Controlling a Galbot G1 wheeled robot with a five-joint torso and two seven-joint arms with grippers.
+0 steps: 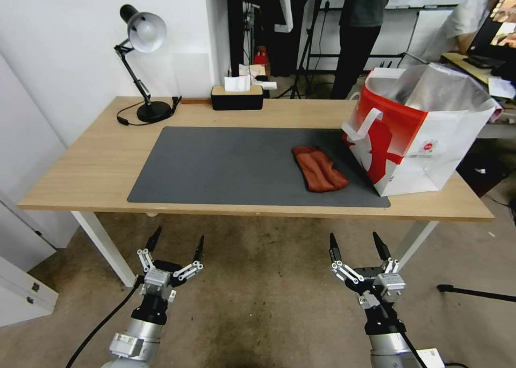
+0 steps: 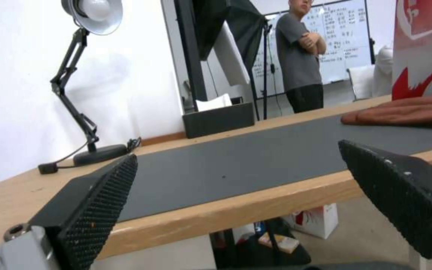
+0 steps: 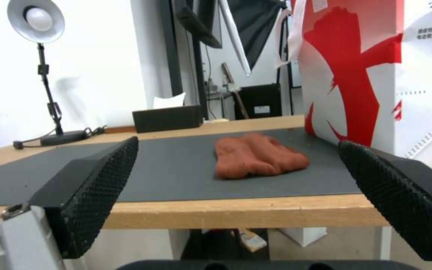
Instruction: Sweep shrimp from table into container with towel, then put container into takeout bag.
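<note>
Both my grippers are spread and empty in front of the table's [image 1: 80,169] near edge, higher than its top.

The rust-red towel [image 1: 319,168] lies folded and matte on the grey mat [image 1: 215,166], just beside the red-and-white takeout bag [image 1: 414,137] with its small red logo, its print too fine to read. Left gripper [image 1: 176,241] and right gripper [image 1: 357,241] grasp nothing; a desk lamp [image 1: 141,51] stands far from the bag.

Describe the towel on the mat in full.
The towel is a small rust-red terry cloth, matte and soft-looking, folded into a lumpy, creased bundle. It lies flat on the dark grey mat, towards the robot's right, just beside the takeout bag. No gripper touches it.
</note>
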